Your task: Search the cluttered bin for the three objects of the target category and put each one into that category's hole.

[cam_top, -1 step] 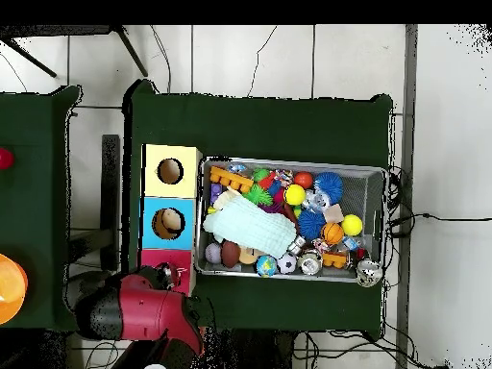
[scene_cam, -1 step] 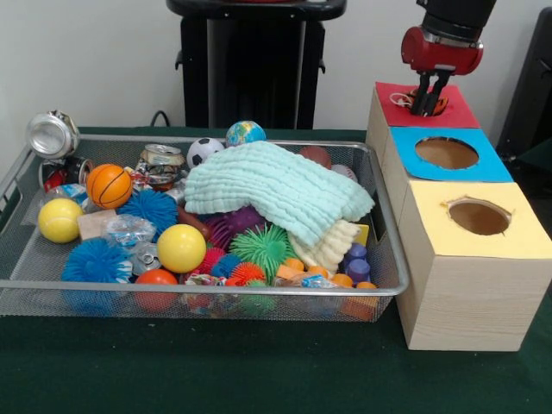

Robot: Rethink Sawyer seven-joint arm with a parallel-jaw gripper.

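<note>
My gripper [scene_cam, -1 step: 426, 105] hangs over the red-topped section of the wooden box, its tip down at the red hole [scene_cam, -1 step: 435, 102]. A small white thing [scene_cam, -1 step: 398, 99] lies on the red top [scene_cam, -1 step: 457, 114] just beside it. In the overhead view the red arm [cam_top, -1 step: 144, 309] reaches to that same red section [cam_top, -1 step: 154, 261]. The wire bin [scene_cam, -1 step: 390, 250] holds a folded mint cloth [scene_cam, -1 step: 276, 191], a cream cloth [scene_cam, -1 step: 332, 243], yellow balls [scene_cam, -1 step: 180, 247], an orange basketball [scene_cam, -1 step: 109, 185], a soccer ball [scene_cam, -1 step: 203, 151], a globe ball [scene_cam, -1 step: 246, 133], spiky balls [scene_cam, -1 step: 263, 247] and crushed cans [scene_cam, -1 step: 161, 162].
The box also has a blue hole [scene_cam, -1 step: 446, 153] and a yellow hole [scene_cam, -1 step: 479, 216] nearer the camera. A shiny can [scene_cam, -1 step: 52, 134] sits on the bin's far left corner. Green cloth [scene_cam, -1 step: 259, 371] covers the table. In the overhead view an orange object [cam_top, -1 step: 8, 288] shows on the side table.
</note>
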